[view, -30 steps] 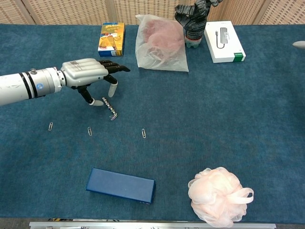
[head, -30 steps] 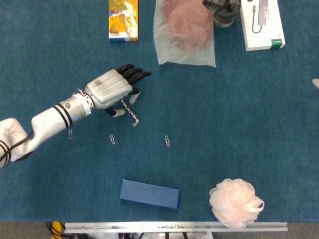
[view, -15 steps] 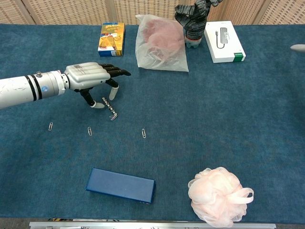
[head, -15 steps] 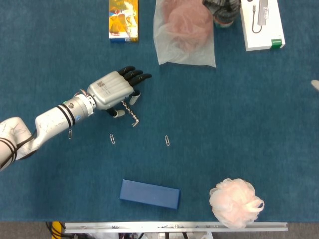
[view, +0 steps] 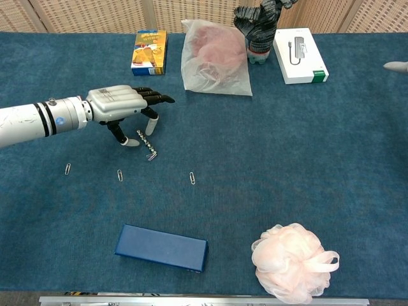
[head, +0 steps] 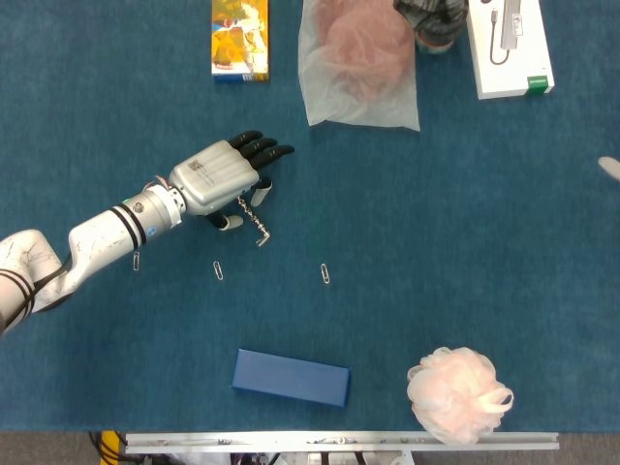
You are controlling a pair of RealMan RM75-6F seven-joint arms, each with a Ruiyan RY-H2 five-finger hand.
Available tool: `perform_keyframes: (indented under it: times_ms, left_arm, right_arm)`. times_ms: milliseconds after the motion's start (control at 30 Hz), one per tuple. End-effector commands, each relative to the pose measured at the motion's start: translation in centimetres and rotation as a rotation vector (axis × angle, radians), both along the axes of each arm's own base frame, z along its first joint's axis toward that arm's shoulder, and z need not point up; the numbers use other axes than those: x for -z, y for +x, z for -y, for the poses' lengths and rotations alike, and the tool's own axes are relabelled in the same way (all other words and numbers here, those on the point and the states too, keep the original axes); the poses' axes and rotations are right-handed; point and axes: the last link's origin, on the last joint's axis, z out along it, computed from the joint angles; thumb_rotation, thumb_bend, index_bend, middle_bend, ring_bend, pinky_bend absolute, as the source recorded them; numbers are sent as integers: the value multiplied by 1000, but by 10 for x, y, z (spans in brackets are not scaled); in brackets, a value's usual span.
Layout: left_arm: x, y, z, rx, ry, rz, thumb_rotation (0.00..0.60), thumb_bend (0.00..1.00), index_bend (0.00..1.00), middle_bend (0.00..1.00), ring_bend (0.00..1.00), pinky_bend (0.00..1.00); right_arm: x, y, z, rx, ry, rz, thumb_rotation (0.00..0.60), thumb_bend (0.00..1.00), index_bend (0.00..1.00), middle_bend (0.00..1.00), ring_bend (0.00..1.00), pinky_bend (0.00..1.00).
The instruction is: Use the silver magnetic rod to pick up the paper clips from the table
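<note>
The right hand (head: 609, 167) shows only as a pale tip at the picture's edge, far from the left hand (head: 215, 179), so its fingers cannot be read. The left hand has its thumb and a finger on either side of the upper end of the silver magnetic rod (head: 255, 224); whether its fingers touch the rod is not clear. A paper clip seems to hang at the rod's far end, but it is too small to be sure. The three paper clips (head: 219, 270) below the hand are tiny. Far above the hand, the dark bottle (view: 258, 29) is cut by the top edge.
</note>
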Motion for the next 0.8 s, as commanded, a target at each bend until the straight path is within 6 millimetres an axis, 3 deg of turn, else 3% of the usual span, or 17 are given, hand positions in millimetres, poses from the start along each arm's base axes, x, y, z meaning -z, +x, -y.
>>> perform_keyframes:
  times_ms: [33, 800]
  left_arm:
    - [0, 0, 0, -2, 0, 0, 600, 229, 482, 0, 0, 50]
    - [8, -2, -3, -13, -5, -1, 600, 229, 495, 0, 0, 50]
  right_arm:
    - [1, 0, 0, 1, 1, 0, 600, 0, 107, 35, 0, 0]
    - [5, -2, 1, 7, 16, 6, 600, 0, 116, 35, 0, 0]
